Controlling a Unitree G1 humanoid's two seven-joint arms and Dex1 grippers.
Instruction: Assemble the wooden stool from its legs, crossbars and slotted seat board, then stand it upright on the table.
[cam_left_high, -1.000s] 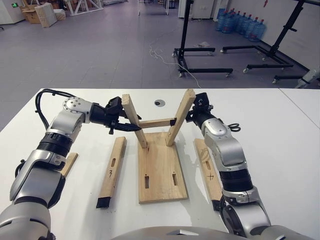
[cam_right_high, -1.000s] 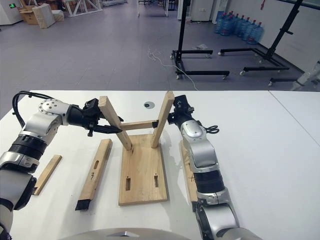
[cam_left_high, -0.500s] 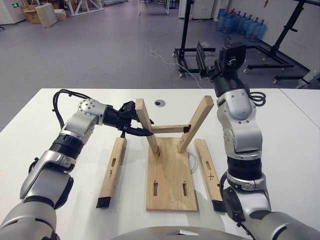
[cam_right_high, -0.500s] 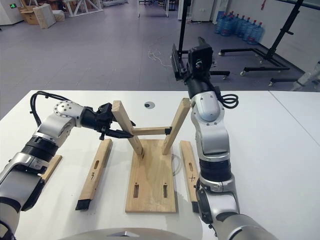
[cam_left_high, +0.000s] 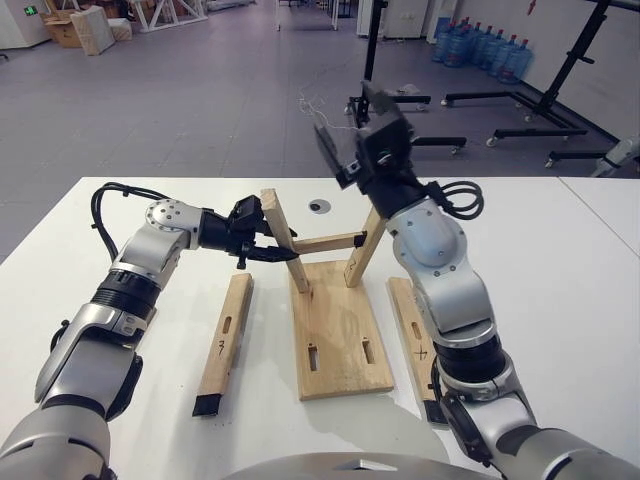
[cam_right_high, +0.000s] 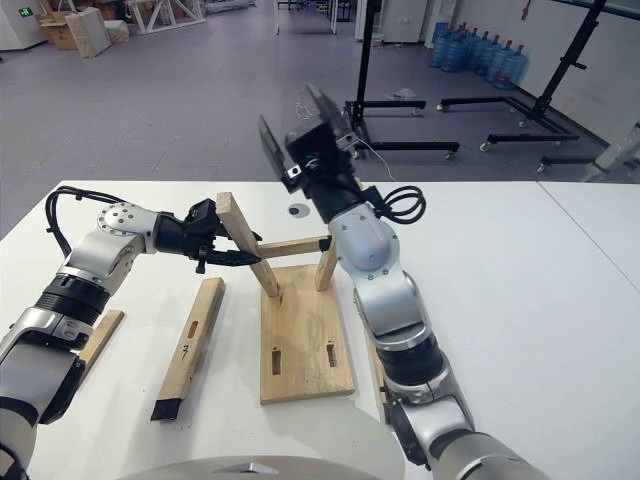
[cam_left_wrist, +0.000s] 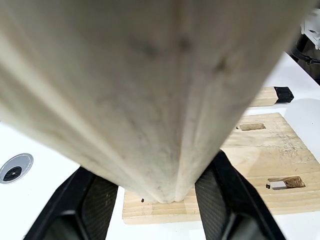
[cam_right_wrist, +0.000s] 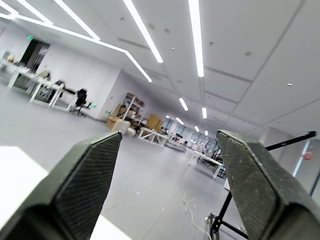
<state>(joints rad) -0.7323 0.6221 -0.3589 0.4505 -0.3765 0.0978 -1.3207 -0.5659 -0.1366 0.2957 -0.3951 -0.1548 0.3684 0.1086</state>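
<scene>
Head views: a white worktop (cam_left_high: 560, 260) is carrying a slotted seat board (cam_left_high: 340, 340) lying flat at its middle, with two open slots showing at the near end. Two legs are standing on the board's far end and leaning apart towards their tops: the left upright leg (cam_left_high: 277, 220) and the right upright leg (cam_left_high: 360, 262), with a crossbar (cam_left_high: 325, 242) spanning between them. The left gripper (cam_left_high: 270, 252) is coming in from the left, its fingers closed around the left upright leg at about crossbar height. The right gripper (cam_left_high: 352, 135) is hanging raised above the frame, well apart from the wood, its fingers spread wide and holding nothing. A black-tipped loose leg (cam_left_high: 224, 342) is lying flat to the left of the board. A second loose leg (cam_left_high: 410, 330) is lying just right of the board, partly behind the right arm. A short wooden bar (cam_right_high: 98, 342) is lying near the left edge, and a cable grommet (cam_left_high: 319, 206) is sitting beyond the frame. Left wrist view: the left upright leg is looming close, with dark fingers (cam_left_wrist: 97, 205) pressing on either side of it; past it the seat board, the grommet and the second loose leg's black tip are showing. Right wrist view: two fingers (cam_right_wrist: 90, 185) are standing wide apart, with ceiling light strips (cam_right_wrist: 195, 35) running behind them.
</scene>
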